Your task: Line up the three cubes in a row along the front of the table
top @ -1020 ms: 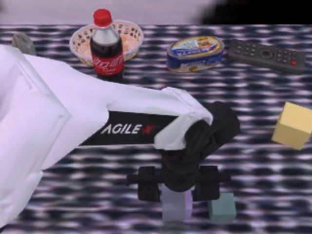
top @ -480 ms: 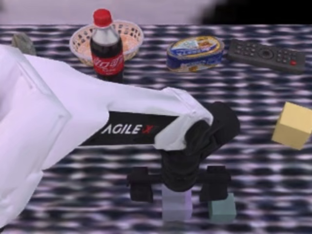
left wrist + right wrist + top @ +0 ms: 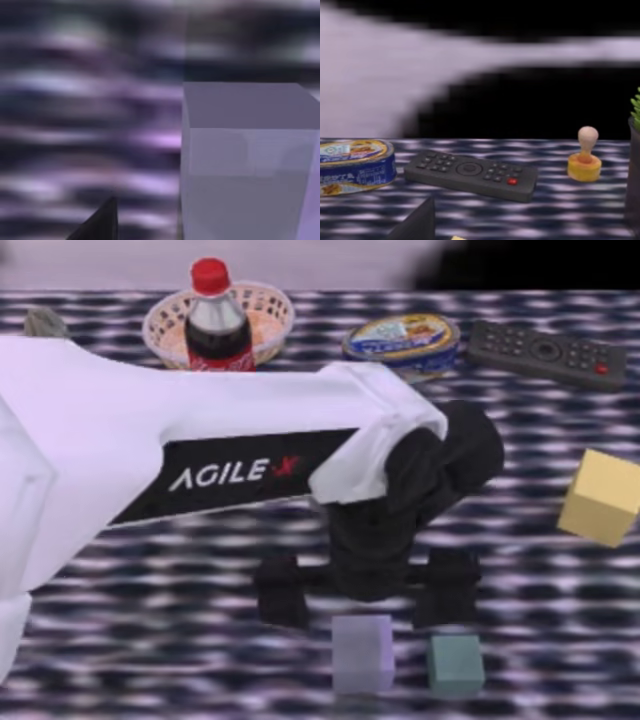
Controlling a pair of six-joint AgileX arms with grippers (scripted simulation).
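Observation:
The lavender cube rests on the striped table near its front edge, and it fills the near side of the left wrist view as the lavender cube. The smaller teal-green cube stands just to its right, a small gap apart. The pale yellow cube sits alone at the right edge. My left gripper hovers open just behind and above the lavender cube, holding nothing; one dark finger shows. My right arm is out of the top view, and one right finger shows, with the jaws apart.
Along the back stand a cola bottle in front of a basket, a blue tin and a black remote. A grey stone lies back left. A yellow stamp and a plant pot stand farther right.
The left gripper's fingers have spread off the lavender cube, and the arm has lifted and drawn back. The cube stays on the table beside the teal one.

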